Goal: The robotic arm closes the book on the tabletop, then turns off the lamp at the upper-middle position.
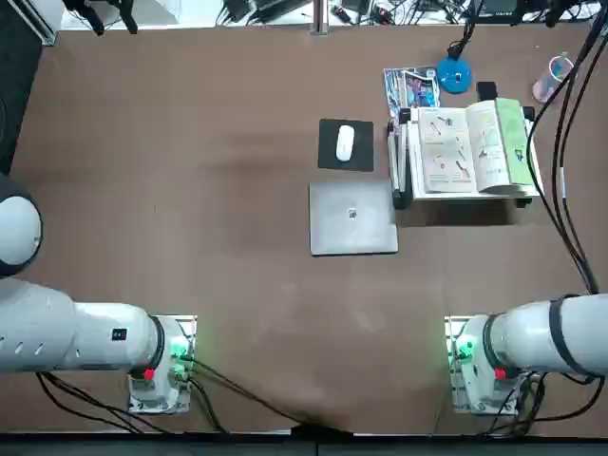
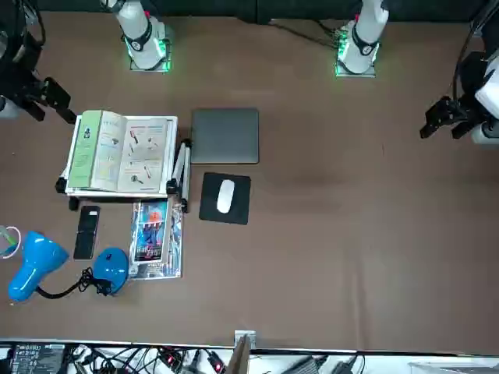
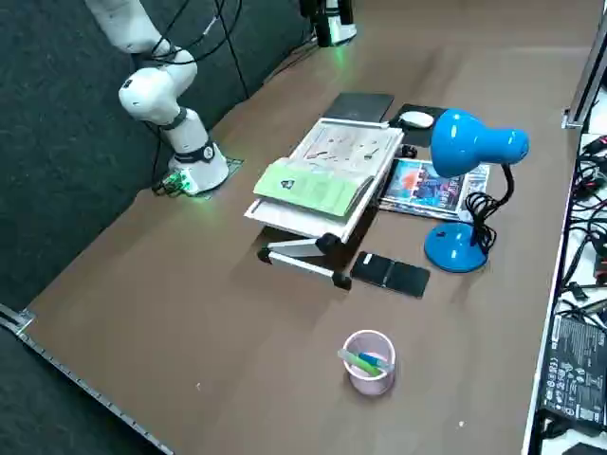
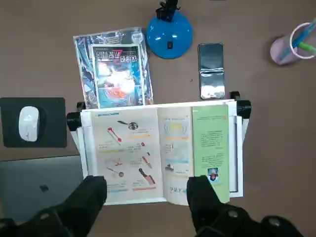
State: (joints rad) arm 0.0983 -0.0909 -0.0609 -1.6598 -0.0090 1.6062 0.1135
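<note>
Two steps remain — the book (image 4: 176, 148) lies open, so closing comes first; the right gripper (image 4: 147, 190), fingers apart, should likely get under one cover — then the lamp (image 4: 169, 34).

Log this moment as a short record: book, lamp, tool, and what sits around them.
book: open, pages up, green flap showing at one side
book support: raised white stand
lamp: blue, upright on its round base, beyond the stand
lamp light: cannot tell
tool: right gripper, fingers apart, nothing between them, at the book's near edge in the wrist view
around stand: laptop, mouse on black pad, phone, glossy booklet
pen cup: pink, pens inside
book closing: not yet done
</note>
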